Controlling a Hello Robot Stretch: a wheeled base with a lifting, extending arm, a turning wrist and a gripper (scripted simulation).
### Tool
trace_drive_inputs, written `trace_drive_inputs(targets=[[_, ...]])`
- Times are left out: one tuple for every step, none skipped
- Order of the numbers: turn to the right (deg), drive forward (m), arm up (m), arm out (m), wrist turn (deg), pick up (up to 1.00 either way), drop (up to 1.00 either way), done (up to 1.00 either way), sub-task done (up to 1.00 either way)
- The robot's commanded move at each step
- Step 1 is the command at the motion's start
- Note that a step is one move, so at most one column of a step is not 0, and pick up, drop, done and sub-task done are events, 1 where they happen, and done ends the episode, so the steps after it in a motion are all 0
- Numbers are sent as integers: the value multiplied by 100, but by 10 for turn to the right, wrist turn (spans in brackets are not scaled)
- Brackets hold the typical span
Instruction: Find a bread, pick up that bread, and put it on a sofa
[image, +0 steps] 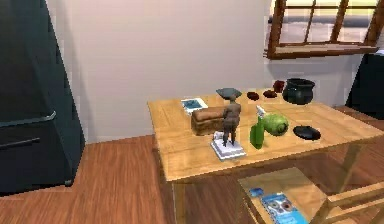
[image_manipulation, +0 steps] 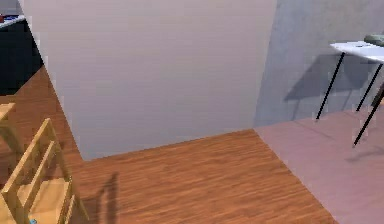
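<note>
Bread (image: 208, 117), a brown loaf, lies on the wooden tabletop (image: 186, 142) near the middle of your forward view. At the loaf's 3 o'clock, just beside it, you see a dark statue (image: 231, 122) standing upright on a white slab (image: 228, 150). Further toward 3 o'clock lies a green lumpy thing (image: 268, 128), and beyond that a flat dark dish (image: 307, 132). At the loaf's 11 o'clock a blue-and-white flat item (image: 192, 104) rests near the tabletop's far edge. At its 1 o'clock sits a dark bowl (image: 229, 94), and out toward 2 o'clock a black pot (image: 298, 91). A tall dark fridge (image: 30, 95) stands at your 9 o'clock, and a wood-framed window (image: 322, 25) at 1 o'clock. A wooden chair (image: 345, 200) at 5 o'clock carries something blue on its seat.

In your arm side view a wooden chair (image_manipulation: 35, 172) shows at 8 o'clock and a white table (image_manipulation: 358, 48) on thin dark legs at 2 o'clock, well apart across bare floor.

You cannot tell the end effector's state.
</note>
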Motion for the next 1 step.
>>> trace_drive_inputs(targets=[[-450,0,0,0,0,0,0,0,0]])
